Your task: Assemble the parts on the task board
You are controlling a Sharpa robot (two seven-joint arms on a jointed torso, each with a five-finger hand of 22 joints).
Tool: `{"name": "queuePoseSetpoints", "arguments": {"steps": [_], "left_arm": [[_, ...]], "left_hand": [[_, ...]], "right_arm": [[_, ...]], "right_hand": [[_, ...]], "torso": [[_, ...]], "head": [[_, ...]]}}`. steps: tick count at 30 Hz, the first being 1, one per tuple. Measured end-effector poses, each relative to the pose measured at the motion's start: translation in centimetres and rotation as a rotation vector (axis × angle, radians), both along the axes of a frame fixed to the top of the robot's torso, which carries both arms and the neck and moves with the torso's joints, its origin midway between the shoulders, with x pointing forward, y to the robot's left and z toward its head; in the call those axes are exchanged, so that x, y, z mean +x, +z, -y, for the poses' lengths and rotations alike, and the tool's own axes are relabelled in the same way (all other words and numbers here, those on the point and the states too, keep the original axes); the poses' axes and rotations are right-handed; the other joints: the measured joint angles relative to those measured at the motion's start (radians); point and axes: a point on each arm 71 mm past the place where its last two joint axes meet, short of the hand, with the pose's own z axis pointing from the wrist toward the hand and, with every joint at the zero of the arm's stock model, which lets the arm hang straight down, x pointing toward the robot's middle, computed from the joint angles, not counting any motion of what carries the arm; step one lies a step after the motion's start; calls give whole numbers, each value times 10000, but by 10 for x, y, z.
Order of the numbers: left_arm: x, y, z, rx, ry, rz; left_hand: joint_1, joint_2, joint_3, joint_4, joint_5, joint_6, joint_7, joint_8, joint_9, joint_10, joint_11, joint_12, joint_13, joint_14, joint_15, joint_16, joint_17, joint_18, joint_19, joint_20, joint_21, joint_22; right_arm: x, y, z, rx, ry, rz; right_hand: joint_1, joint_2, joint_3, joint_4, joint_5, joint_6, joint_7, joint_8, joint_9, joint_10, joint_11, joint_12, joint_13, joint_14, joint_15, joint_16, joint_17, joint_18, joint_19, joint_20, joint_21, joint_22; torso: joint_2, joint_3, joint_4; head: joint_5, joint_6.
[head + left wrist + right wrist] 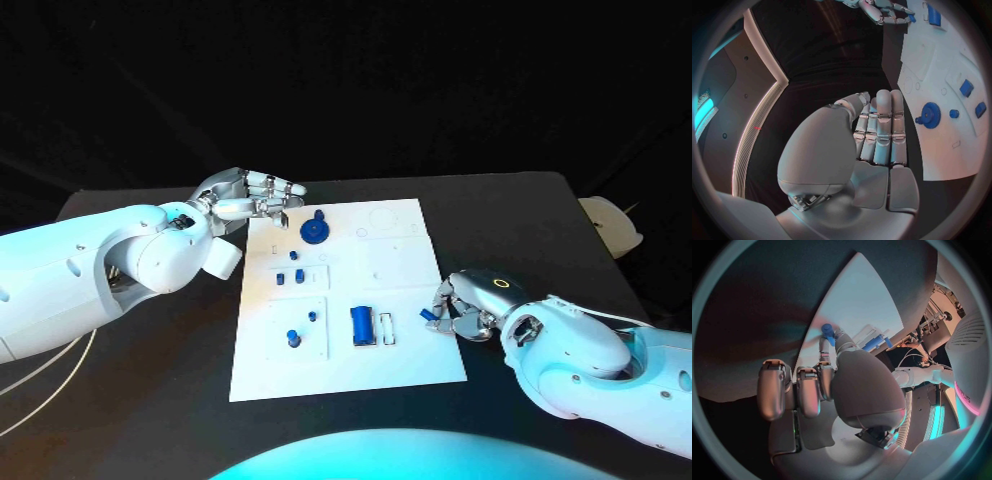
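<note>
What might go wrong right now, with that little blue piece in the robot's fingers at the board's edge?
The right hand pinches a small blue piece just by its fingers, so it might slip and drop off the white board onto the black table. The left hand hangs close to the blue gear at the board's far corner; a stray move might knock the gear or shift the board.

Left robot hand (257, 192) empty, fingers straight and together, right robot hand (464, 308) seemingly pinching with fingertips, other fingers curled
</note>
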Motion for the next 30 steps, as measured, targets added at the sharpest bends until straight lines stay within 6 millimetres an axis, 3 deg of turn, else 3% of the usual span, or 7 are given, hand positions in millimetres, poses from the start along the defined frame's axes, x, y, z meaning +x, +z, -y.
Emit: {"name": "queuePoseSetpoints", "arguments": {"steps": [8,20,30], "left_arm": [[0,0,0,-1,-9,-4],[0,0,0,0,-8,-7],[0,0,0,1,-13,-12]], "left_hand": [[0,0,0,0,0,0,0,0,0,0,0,0,0,0,0,0,0,0,0,0,0,1],[0,0,0,0,0,0,0,0,0,-36,-36,0,-2,0,0,0,-11,0,0,0,0,1],[0,0,0,0,0,0,0,0,0,-36,-36,0,-2,0,0,0,-11,0,0,0,0,2]], "right_arm": [[0,1,-3,-289,284,209],[-4,1,-9,-306,479,337],[-11,14,-21,516,435,436]], "right_hand": [[39,-39,17,-16,1,34,35,-96,-51,0,0,-3,0,0,0,0,0,0,0,0,0,-1],[34,-34,653,-64,896,91,-24,-186,-81,0,0,-2,0,40,-38,0,0,0,39,-38,57,7],[-99,101,842,95,961,92,-26,-111,2,0,0,52,-30,41,-40,0,-1,1,39,-38,129,5]], "torso": [[-2,-7,6],[-5,-5,6],[-4,-3,5]], "head": [[-40,-1],[-30,13],[-21,41]]}}
